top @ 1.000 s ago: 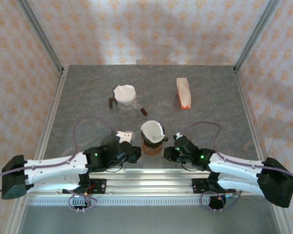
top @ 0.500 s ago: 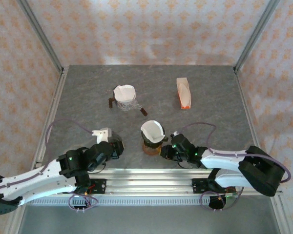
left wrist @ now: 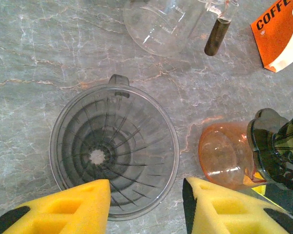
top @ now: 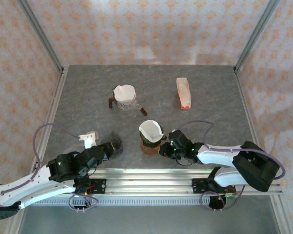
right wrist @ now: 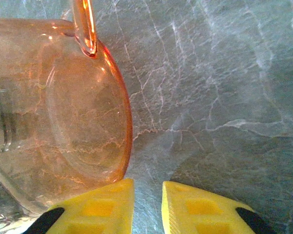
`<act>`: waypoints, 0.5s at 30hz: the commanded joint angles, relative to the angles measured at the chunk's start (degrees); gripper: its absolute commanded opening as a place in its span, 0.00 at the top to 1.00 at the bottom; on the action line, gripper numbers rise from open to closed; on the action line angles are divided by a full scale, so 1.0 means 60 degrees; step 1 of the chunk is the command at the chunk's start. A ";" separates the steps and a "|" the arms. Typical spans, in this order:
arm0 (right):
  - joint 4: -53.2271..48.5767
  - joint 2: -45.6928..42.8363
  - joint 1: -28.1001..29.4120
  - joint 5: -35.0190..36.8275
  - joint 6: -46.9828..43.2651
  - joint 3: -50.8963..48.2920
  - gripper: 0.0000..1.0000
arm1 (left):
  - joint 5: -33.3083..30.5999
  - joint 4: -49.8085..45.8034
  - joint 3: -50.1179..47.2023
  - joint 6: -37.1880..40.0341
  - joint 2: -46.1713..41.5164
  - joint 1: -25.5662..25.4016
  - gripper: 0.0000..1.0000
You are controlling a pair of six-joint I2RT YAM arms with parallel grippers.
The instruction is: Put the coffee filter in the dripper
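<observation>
Left wrist: smoky, ribbed, see-through dripper [left wrist: 115,146]

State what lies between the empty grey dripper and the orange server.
Bare table separates dripper and server, in the left wrist view.

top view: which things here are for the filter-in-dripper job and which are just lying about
Job (likely): filter; dark dripper holding it; empty grey dripper.
Lying about: orange jug underneath; clear glassware topped with a second filter; orange box.
</observation>
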 commanded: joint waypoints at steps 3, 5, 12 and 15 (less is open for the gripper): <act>-0.0066 -0.0041 0.0118 0.0834 -0.0258 0.0513 0.78 | -0.0719 -0.0659 0.0493 0.0047 0.0294 0.0066 0.54; -0.0766 -0.0500 0.0110 0.0894 -0.0307 0.0363 0.77 | -0.0799 -0.0736 0.0654 0.0211 0.0413 0.0079 0.54; -0.1617 -0.1939 0.0159 0.1001 -0.0152 -0.0206 0.77 | -0.0890 -0.1152 0.0616 0.0379 0.0821 0.0563 0.47; -0.1589 -0.2041 0.0218 0.0942 -0.0115 -0.0171 0.77 | -0.0065 -0.0533 0.0461 0.0992 0.1223 0.1380 0.46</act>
